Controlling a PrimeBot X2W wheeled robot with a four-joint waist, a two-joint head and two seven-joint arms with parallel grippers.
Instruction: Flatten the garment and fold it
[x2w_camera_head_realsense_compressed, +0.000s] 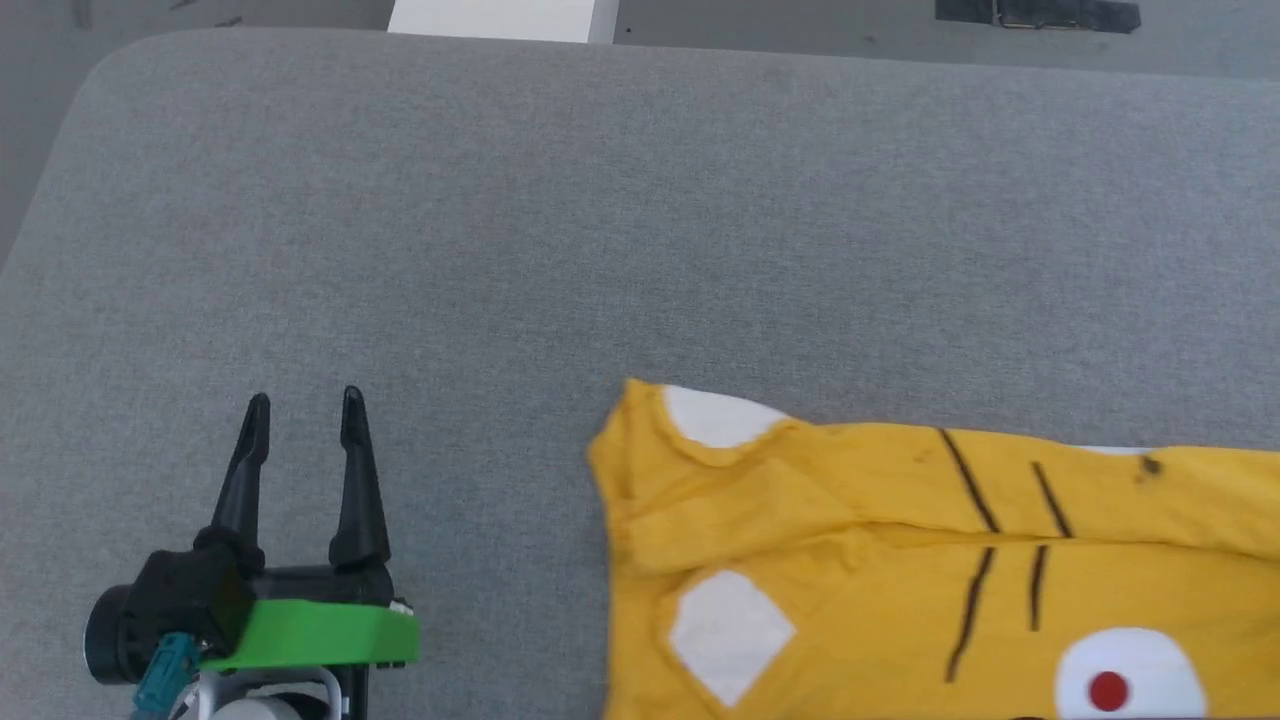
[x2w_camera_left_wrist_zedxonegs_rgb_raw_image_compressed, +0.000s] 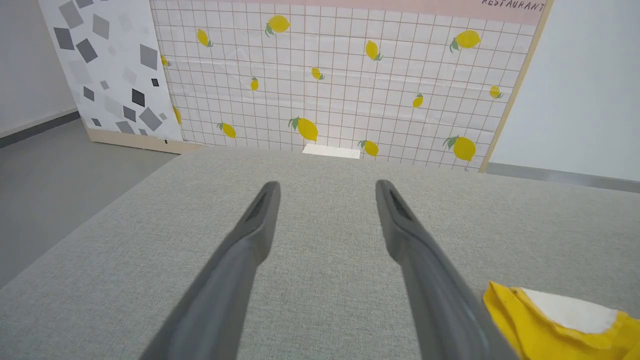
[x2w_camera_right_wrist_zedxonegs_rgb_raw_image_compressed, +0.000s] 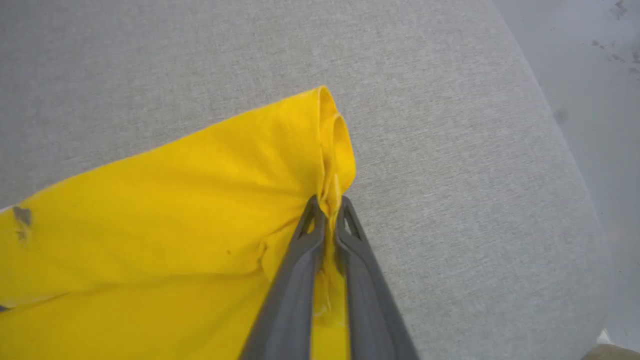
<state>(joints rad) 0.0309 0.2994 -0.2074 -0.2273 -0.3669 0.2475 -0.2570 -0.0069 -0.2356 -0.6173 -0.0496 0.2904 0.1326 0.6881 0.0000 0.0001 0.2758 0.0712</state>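
A wide surface covered in grey woven cloth (x2w_camera_head_realsense_compressed: 500, 250) has rounded corners. Behind its far edge stand a white grid-patterned panel printed with yellow lemons (x2w_camera_left_wrist_zedxonegs_rgb_raw_image_compressed: 350, 75) and a white panel scattered with grey squares (x2w_camera_left_wrist_zedxonegs_rgb_raw_image_compressed: 110, 65). Around it lies grey floor (x2w_camera_left_wrist_zedxonegs_rgb_raw_image_compressed: 50, 170).

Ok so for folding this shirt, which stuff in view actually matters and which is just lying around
In the job: garment; right pincer, shut on its edge; left pincer, open, apart from it; grey padded surface under it.
Just about: lemon-print panel; speckled panel; white slab; dark strip.
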